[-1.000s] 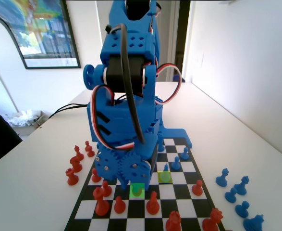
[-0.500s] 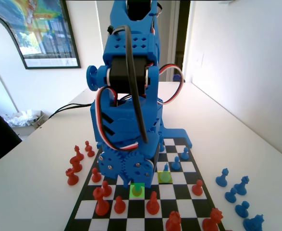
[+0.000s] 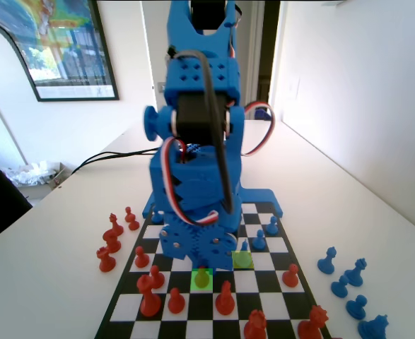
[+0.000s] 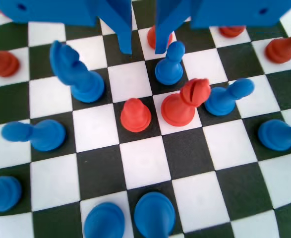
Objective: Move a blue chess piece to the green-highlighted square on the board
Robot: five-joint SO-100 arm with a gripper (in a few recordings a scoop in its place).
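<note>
In the fixed view the blue arm hangs low over the board (image 3: 292,288). Its gripper (image 3: 201,264) sits just behind the green-highlighted square (image 3: 203,280), where a small piece stands tinted by the highlight. One square back and to the right, a slim pointed blue chess piece (image 3: 244,246) stands on the duller yellow-green square (image 3: 243,260). In the wrist view the gripper (image 4: 143,48) is nearly shut, with nothing between its jaws. A round-headed blue pawn (image 4: 169,65) stands just under the right jaw. A taller tapering blue piece (image 4: 79,74) stands to the left.
Red pieces (image 4: 135,115) (image 4: 181,103) stand mid-board among several blue pawns (image 4: 34,135). Captured red pieces (image 3: 111,241) lie on the table left of the board, and blue ones (image 3: 348,282) lie to its right. Red pieces (image 3: 225,299) fill the near rows.
The arm has swung right. The gripper has come off the green-highlighted square, which now shows more fully. No piece has moved.
</note>
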